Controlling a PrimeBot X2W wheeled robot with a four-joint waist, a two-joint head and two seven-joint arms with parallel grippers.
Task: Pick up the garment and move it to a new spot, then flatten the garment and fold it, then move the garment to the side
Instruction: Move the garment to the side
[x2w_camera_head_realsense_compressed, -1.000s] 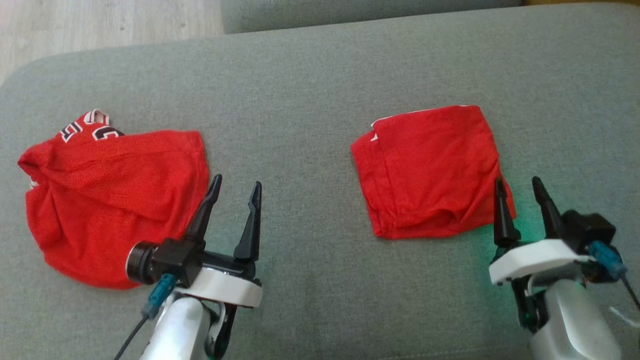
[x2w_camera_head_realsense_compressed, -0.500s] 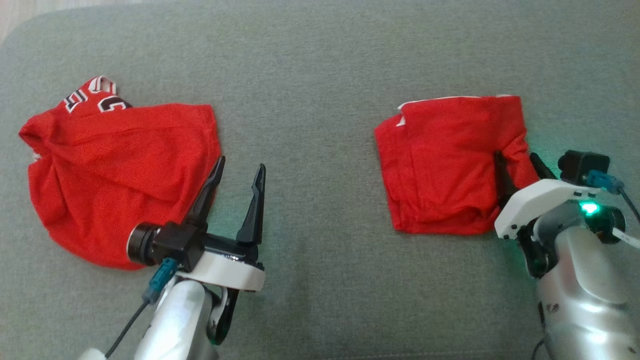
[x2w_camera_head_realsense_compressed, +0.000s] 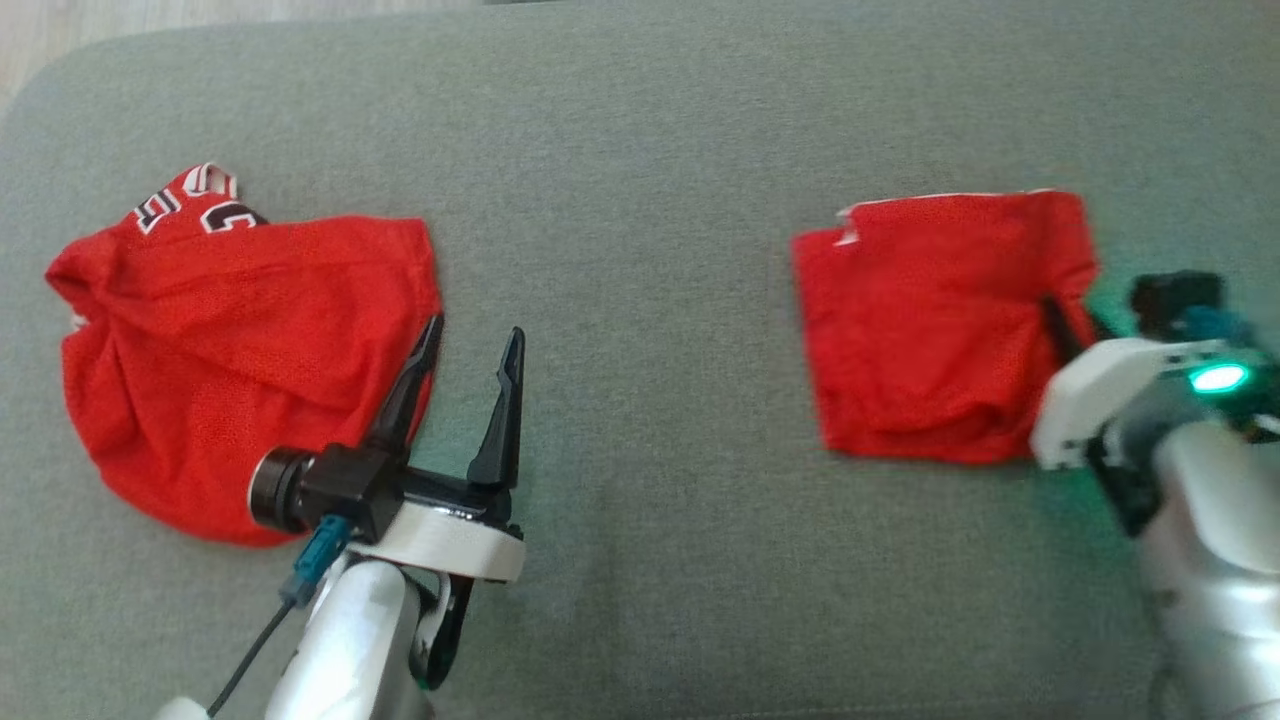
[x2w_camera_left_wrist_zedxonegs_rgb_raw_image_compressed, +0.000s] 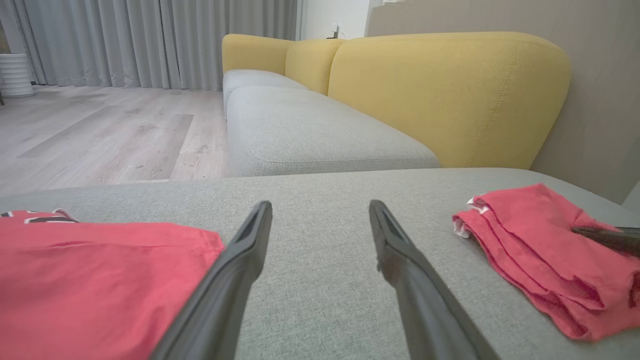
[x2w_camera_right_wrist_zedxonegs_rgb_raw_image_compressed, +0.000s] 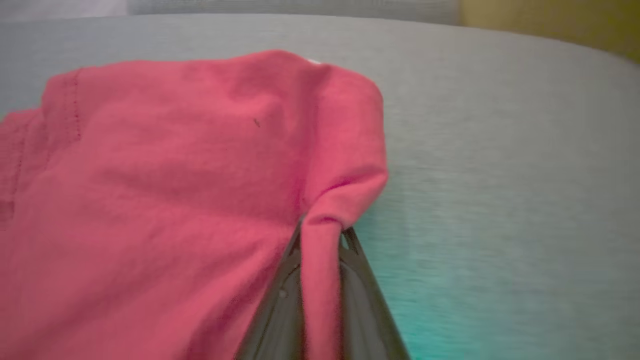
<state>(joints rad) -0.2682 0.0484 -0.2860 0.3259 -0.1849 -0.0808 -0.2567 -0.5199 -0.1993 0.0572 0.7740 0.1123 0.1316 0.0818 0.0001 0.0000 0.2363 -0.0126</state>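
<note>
A folded red garment (x2w_camera_head_realsense_compressed: 930, 320) lies on the right of the grey cushion. My right gripper (x2w_camera_head_realsense_compressed: 1065, 315) is shut on a pinched fold of its right edge; in the right wrist view the cloth (x2w_camera_right_wrist_zedxonegs_rgb_raw_image_compressed: 175, 175) bunches up between the closed fingertips of that gripper (x2w_camera_right_wrist_zedxonegs_rgb_raw_image_compressed: 322, 230). In the left wrist view the garment (x2w_camera_left_wrist_zedxonegs_rgb_raw_image_compressed: 530, 240) lies at the right with a dark right finger (x2w_camera_left_wrist_zedxonegs_rgb_raw_image_compressed: 605, 237) on it. My left gripper (x2w_camera_head_realsense_compressed: 472, 330) stands open and empty, its left finger beside a crumpled red jersey (x2w_camera_head_realsense_compressed: 230, 350) with black-and-white lettering. The open left gripper (x2w_camera_left_wrist_zedxonegs_rgb_raw_image_compressed: 320, 205) hovers over bare cushion.
The grey cushion (x2w_camera_head_realsense_compressed: 640, 150) stretches wide between the two red pieces. Beyond it sit another grey seat (x2w_camera_left_wrist_zedxonegs_rgb_raw_image_compressed: 310, 130) and a yellow backrest (x2w_camera_left_wrist_zedxonegs_rgb_raw_image_compressed: 450, 95). Wooden floor (x2w_camera_left_wrist_zedxonegs_rgb_raw_image_compressed: 100, 130) lies past the far left edge.
My right gripper has moved forward onto the folded garment's right edge and shut on a fold of it. The head camera has shifted. The left gripper stays open in place.
</note>
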